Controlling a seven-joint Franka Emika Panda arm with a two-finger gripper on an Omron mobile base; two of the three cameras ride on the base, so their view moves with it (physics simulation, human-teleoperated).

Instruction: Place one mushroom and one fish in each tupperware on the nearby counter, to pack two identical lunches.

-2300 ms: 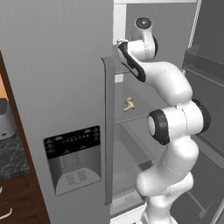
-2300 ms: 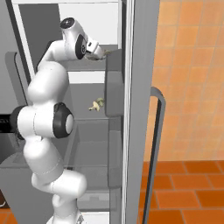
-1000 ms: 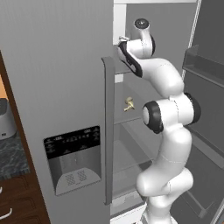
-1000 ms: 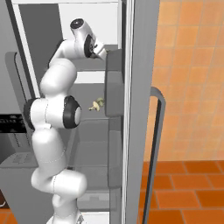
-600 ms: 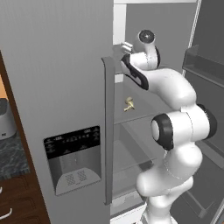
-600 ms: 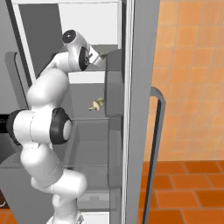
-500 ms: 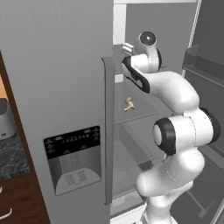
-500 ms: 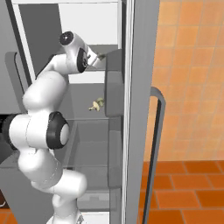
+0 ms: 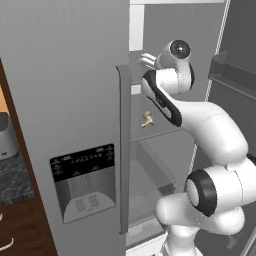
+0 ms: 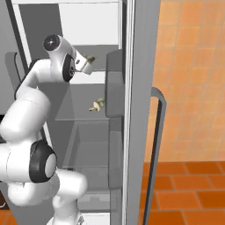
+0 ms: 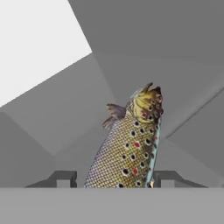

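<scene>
A speckled brown fish [image 11: 131, 144] stands up between my two fingertips, and my gripper [image 11: 117, 179] is shut on its lower body. In the right base view the gripper [image 10: 85, 63] sits at the upper fridge shelf with the fish's end [image 10: 91, 58] poking out of it. The left base view has the gripper [image 9: 146, 61] just past the edge of the fridge door. One small tan mushroom [image 9: 147, 119] [image 10: 97, 104] lies on the shelf below the hand. The tupperware is out of view. A strip of the dark speckled counter [image 9: 11, 176] shows at the far left.
The grey fridge door [image 9: 65, 115] with its dispenser panel [image 9: 85, 182] stands close on the left of the arm. The other door and its long handle [image 10: 154, 145] hang open on the right. A silver appliance [image 9: 6, 142] stands on the counter.
The arm's elbow has swung out and lower. The hand, with the fish still in it, has dropped a little at the upper shelf. The mushroom has not moved.
</scene>
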